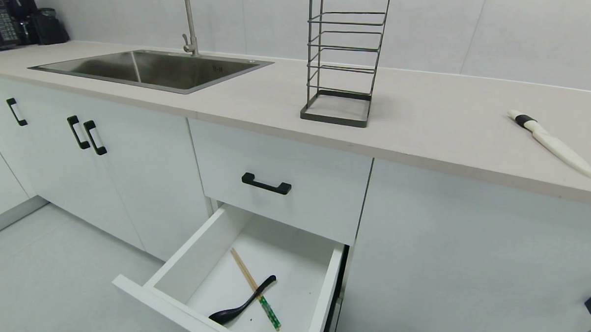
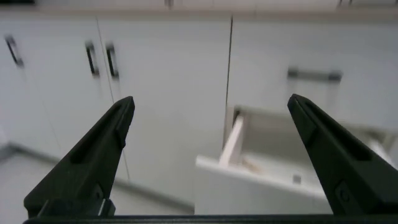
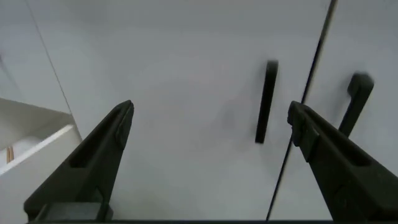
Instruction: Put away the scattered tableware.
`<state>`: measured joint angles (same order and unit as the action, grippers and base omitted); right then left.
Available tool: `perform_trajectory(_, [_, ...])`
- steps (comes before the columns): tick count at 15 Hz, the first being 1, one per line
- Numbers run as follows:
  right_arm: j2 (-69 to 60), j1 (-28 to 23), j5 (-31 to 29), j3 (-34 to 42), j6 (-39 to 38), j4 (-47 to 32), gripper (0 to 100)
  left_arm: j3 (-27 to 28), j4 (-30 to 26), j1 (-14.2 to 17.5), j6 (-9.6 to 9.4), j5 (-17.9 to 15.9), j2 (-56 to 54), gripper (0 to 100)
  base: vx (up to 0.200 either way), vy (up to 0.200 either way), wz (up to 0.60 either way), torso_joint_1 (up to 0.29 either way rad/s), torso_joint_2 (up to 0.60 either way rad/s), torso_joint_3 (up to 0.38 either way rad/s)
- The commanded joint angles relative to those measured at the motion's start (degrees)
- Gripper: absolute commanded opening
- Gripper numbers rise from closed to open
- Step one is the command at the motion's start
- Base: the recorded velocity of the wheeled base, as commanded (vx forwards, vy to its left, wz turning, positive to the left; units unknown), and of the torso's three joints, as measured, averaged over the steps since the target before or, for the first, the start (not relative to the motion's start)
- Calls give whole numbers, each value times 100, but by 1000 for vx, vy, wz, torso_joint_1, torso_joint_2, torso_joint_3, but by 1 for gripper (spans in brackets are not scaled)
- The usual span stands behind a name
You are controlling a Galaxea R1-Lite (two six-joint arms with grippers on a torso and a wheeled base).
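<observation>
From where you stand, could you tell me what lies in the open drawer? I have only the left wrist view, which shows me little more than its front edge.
Observer: A black spoon and a pair of chopsticks lie in the open drawer, the spoon's handle crossing the chopsticks.
Operator: Thank you. Is any tableware out on the counter?
Observer: Yes, what looks like a white knife with a black band lies on the countertop, well off to the robot's right of the wire rack.
Operator: And are the right arm's jaws free?
Observer: They stand open with nothing between them, facing a cabinet door with a black handle.
</observation>
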<state>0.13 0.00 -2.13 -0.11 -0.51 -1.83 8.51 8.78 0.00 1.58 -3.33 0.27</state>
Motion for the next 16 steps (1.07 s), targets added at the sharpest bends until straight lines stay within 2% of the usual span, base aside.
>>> perform_trajectory(1, [-13, 0, -24, -7, -2, 148, 100, 318, -368, -35, 228, -326, 87, 100, 0, 0, 0, 0, 0, 0])
perform_trajectory(2, [-13, 0, -24, -7, -2, 148, 100, 696, -983, -62, 325, -836, 342, 100, 0, 0, 0, 0, 0, 0])
perform_trajectory(3, [-13, 0, -24, -7, -2, 148, 100, 898, -1326, -62, 351, -1073, 597, 100, 0, 0, 0, 0, 0, 0])
perform_trajectory(5, [-13, 0, -24, -7, -2, 148, 100, 1267, -1783, -97, 413, -1733, 1599, 100, 0, 0, 0, 0, 0, 0])
perform_trajectory(6, [-13, 0, -24, -7, -2, 148, 100, 1346, -1792, -97, 404, -1882, 2135, 100, 0, 0, 0, 0, 0, 0])
perform_trajectory(8, [-13, 0, -24, -7, -2, 148, 100, 1338, -1792, -149, 369, -1944, 3260, 100, 0, 0, 0, 0, 0, 0])
perform_trajectory(11, [-13, 0, -24, -7, -2, 148, 100, 1012, -1748, -246, 360, -1952, 4122, 100, 0, 0, 0, 0, 0, 0])
perform_trajectory(12, [-13, 0, -24, -7, -2, 148, 100, 881, -1748, -527, 342, -1961, 4420, 100, 0, 0, 0, 0, 0, 0])
perform_trajectory(13, [-13, 0, -24, -7, -2, 148, 100, 793, -1730, -940, 351, -1961, 4798, 100, 0, 0, 0, 0, 0, 0])
perform_trajectory(14, [-13, 0, -24, -7, -2, 148, 100, 757, -1704, -1151, 342, -1952, 5106, 100, 0, 0, 0, 0, 0, 0])
perform_trajectory(16, [-13, 0, -24, -7, -2, 148, 100, 705, -1423, -1371, 325, -1944, 5704, 100, 0, 0, 0, 0, 0, 0])
